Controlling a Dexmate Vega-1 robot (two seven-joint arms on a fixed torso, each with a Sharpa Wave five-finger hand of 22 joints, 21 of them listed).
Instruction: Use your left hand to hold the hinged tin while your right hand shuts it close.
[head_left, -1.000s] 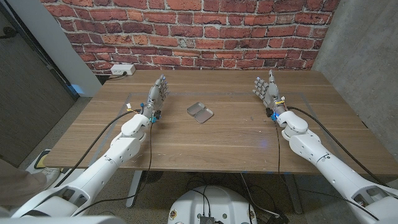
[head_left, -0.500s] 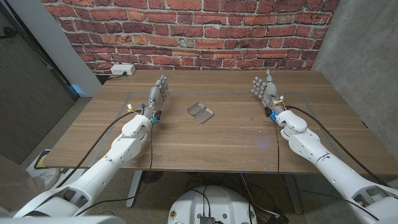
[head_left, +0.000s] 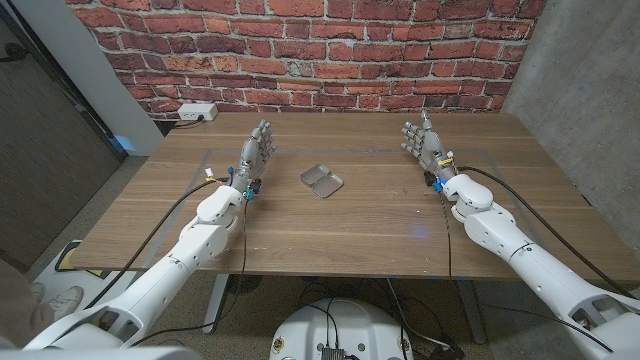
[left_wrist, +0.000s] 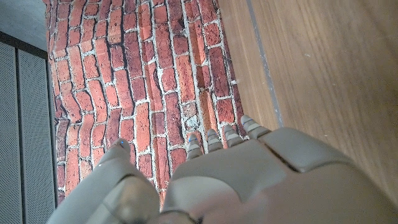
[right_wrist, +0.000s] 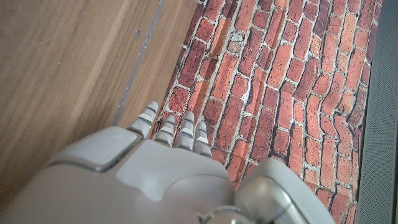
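Red brick wall (head_left: 300, 40) behind wooden table (head_left: 350, 215).

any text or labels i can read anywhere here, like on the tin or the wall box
None can be read.
Tin: open, plain metal, no lettering visible.
White box by the brick wall: too small to show any marking.
Left hand and right hand: no legible labels.

1. We have bare wooden table (head_left: 330, 225) between our left hand (head_left: 254, 152) and the hinged tin (head_left: 321, 179), nothing standing in that lane.
2. Our right hand (head_left: 425, 145) has the same open stretch toward the tin.
3. Behind it, the brick wall (head_left: 300, 50) closes the far edge; a white power strip (head_left: 196, 112) lies at its foot.
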